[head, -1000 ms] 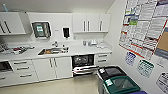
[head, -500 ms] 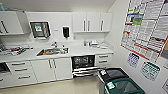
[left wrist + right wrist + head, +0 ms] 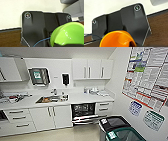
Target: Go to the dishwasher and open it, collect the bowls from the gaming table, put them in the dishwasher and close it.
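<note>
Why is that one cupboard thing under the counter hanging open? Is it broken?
Not broken, it seems. That is the dishwasher, with its door down and a rack showing. Nothing looks spilled. The counter left of the sink does look cluttered, though too blurry to name.

Wall posters (image 3: 147, 74), bin labels (image 3: 104, 121), cabinet sticker (image 3: 37, 74), txt all illegible

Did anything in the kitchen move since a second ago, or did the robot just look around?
Nothing in the kitchen moved. The whole head view shifted a little, so the camera moved, not the things. The silver under-counter dishwasher is open as before, with its door down. The steel sink and the white wall cupboards stayed as they were.
</note>
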Controlling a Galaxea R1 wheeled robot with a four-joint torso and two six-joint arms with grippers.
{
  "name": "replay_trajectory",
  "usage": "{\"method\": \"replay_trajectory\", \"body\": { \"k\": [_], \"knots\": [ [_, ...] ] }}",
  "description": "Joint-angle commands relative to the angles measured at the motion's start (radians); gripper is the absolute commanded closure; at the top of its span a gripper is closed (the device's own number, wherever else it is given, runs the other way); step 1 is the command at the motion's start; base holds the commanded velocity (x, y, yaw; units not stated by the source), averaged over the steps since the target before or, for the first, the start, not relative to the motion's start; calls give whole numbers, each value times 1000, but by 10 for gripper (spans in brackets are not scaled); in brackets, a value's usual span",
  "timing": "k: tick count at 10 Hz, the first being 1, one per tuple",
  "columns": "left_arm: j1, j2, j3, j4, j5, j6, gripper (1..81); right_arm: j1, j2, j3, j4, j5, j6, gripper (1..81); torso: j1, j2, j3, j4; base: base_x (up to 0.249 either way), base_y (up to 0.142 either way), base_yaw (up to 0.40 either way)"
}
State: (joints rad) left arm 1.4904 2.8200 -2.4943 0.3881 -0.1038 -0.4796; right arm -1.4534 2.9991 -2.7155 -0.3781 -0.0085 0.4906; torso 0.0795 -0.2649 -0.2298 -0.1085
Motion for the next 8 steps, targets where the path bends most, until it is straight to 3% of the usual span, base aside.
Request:
{"method": "replay_trajectory", "body": {
  "k": [1,6,8],
  "knots": [
    [-46,-16,5,-5,39,-4,811,53,-9,-1,-5,-47,-3,811,0,0,0,0,99,0,0],
    [-46,-20,9,-5,38,-4,811,63,-7,-1,-7,-47,-3,811,0,0,0,0,99,0,0],
    [-46,-20,6,-5,9,-4,811,63,-7,-1,-5,-47,-3,811,0,0,0,0,99,0,0]
  ]
}}
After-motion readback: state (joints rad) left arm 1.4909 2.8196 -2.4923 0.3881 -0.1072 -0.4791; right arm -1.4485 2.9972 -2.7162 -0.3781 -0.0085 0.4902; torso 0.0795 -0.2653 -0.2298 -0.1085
